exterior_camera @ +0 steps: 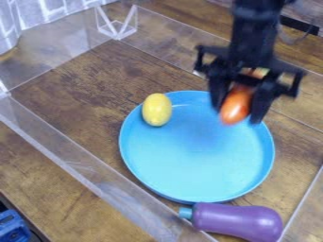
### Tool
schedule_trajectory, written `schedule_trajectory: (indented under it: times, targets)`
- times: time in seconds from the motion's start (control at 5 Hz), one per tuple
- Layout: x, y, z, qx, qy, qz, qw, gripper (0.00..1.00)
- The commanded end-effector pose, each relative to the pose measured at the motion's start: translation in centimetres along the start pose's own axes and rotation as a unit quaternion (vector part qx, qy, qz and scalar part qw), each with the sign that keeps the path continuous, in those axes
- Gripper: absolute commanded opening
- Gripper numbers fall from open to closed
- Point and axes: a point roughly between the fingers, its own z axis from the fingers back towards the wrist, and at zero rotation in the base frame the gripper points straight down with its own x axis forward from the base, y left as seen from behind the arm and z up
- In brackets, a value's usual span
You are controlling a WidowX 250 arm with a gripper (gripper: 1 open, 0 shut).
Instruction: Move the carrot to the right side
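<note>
The carrot is held clamped in the pincer, lifted above the far right rim of the plate. A slip is risked (the grip looks small), and the carrot could be dropped back onto the plate near the lemon.

One carrot, lemon, eggplant, plate

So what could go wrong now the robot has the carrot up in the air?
The carrot hangs in the closed jaws of the gripper over the blue plate's far edge. The picture is blurry there, so the hold may be loose; it could slip and drop back onto the plate. If it falls it might roll toward the lemon, or off the rim near the clear wall.
</note>
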Motion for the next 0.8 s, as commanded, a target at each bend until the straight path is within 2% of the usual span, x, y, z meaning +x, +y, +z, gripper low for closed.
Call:
schedule_trajectory:
  times: [0.0,0.4,0.6]
  targets:
    - [3.1,0.3,2.2,-0.007,-0.034,0.009,0.9994,0.00]
    - [5.6,-1.1,-1.1,-0.004,-0.043,0.034,0.9985,0.00]
    - [6.1,-2.6,-3.1,-0.006,-0.049,0.039,0.9980,0.00]
